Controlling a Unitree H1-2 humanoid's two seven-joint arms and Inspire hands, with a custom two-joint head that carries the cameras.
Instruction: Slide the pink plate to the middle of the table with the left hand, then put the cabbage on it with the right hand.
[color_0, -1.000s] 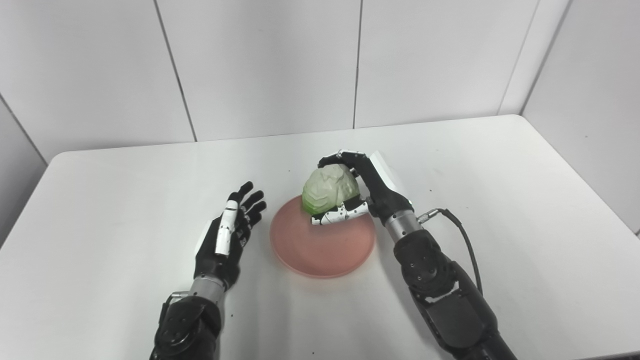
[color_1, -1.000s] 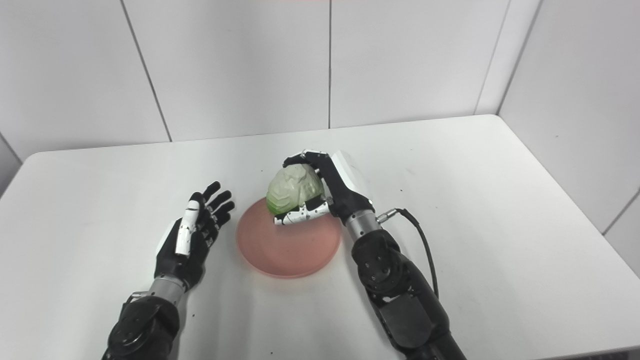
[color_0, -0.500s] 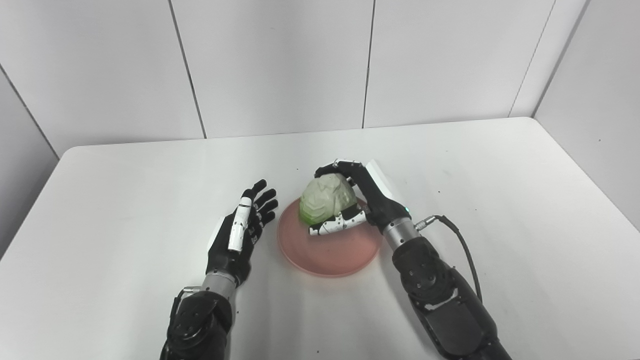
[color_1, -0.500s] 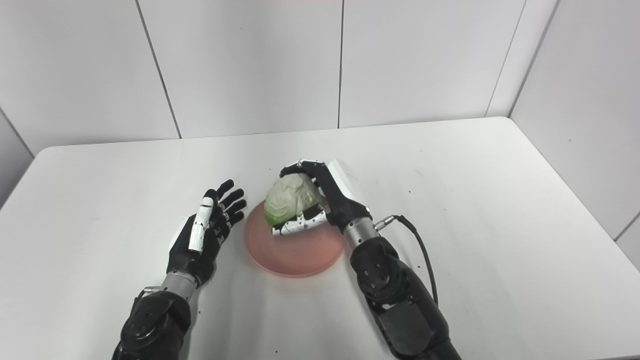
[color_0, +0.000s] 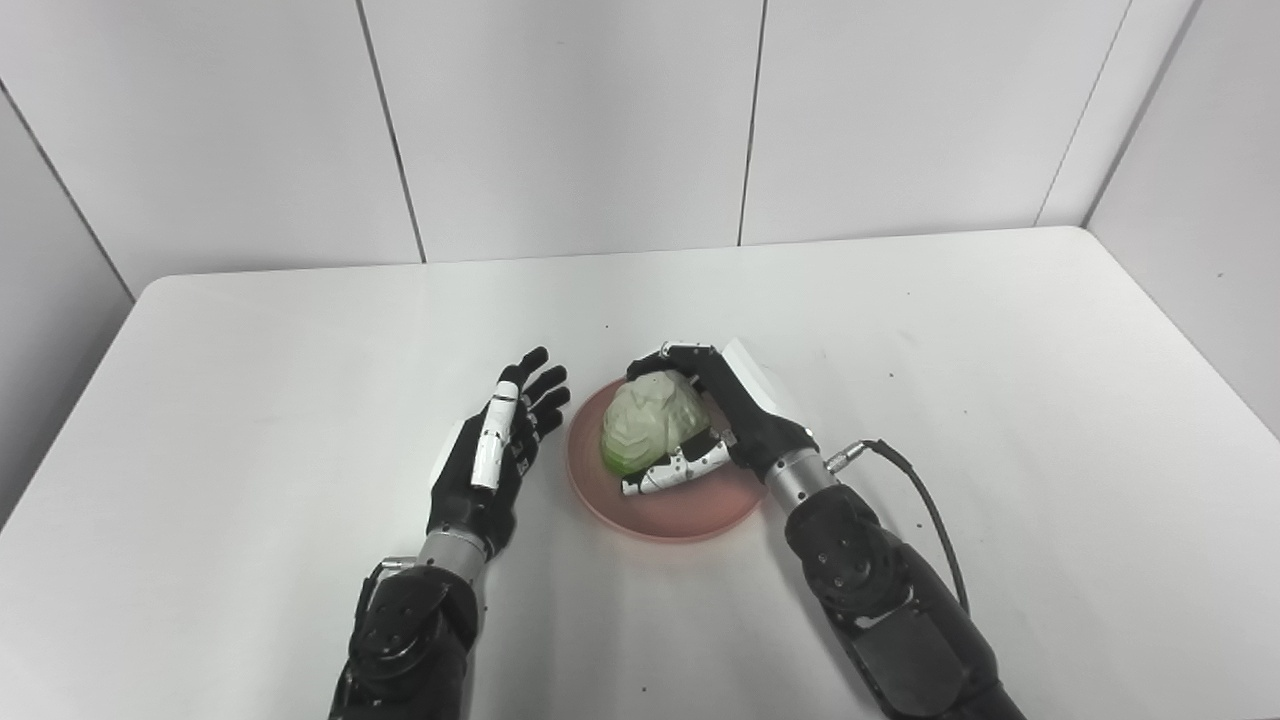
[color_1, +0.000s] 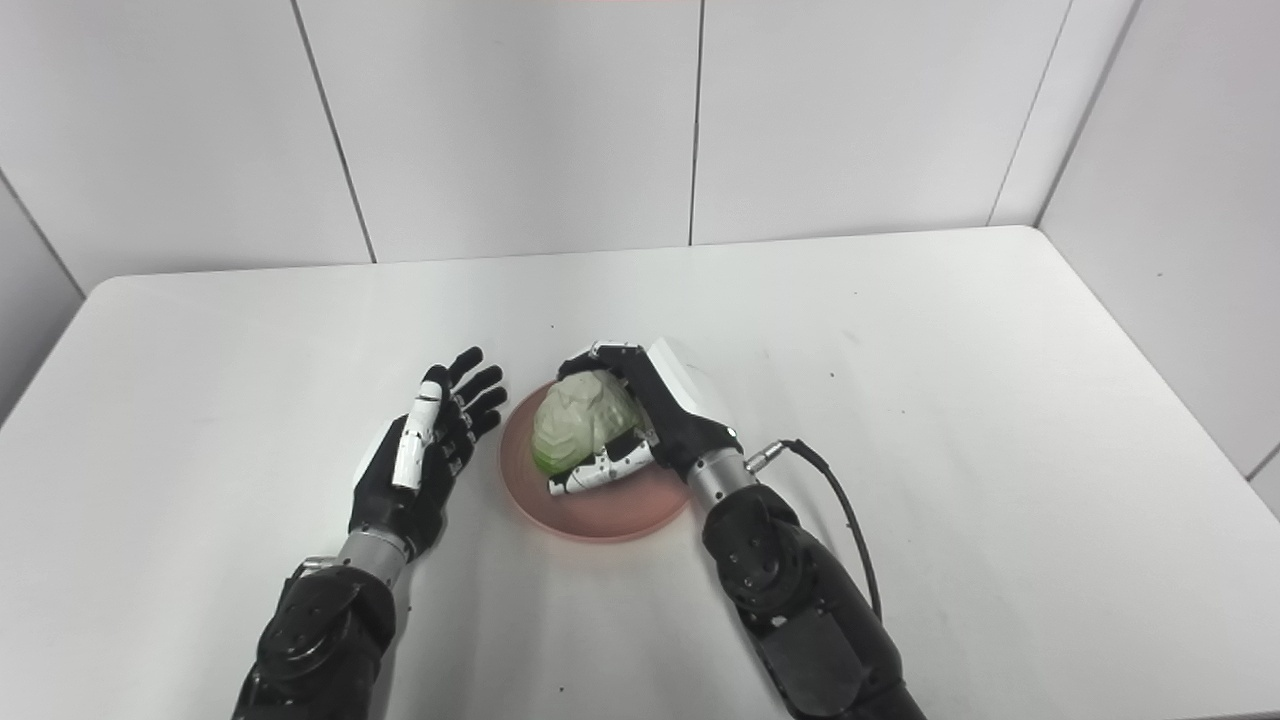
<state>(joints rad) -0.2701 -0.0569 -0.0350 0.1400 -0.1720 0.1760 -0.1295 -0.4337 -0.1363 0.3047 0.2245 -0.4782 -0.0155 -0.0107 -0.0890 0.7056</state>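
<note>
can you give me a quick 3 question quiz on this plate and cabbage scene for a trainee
1. True or false: the left hand is gripping the pink plate.
2. Which hand is closed around the cabbage? A) left B) right C) neither
3. Fill in: the cabbage is at the ____ and is still held.

Key:
1. False. The left hand is held open above the table just left of the plate, holding nothing.
2. B. The right hand wraps the cabbage from its right side, thumb on its near side.
3. Plate. Whether the cabbage already touches the plate cannot be told.
</note>
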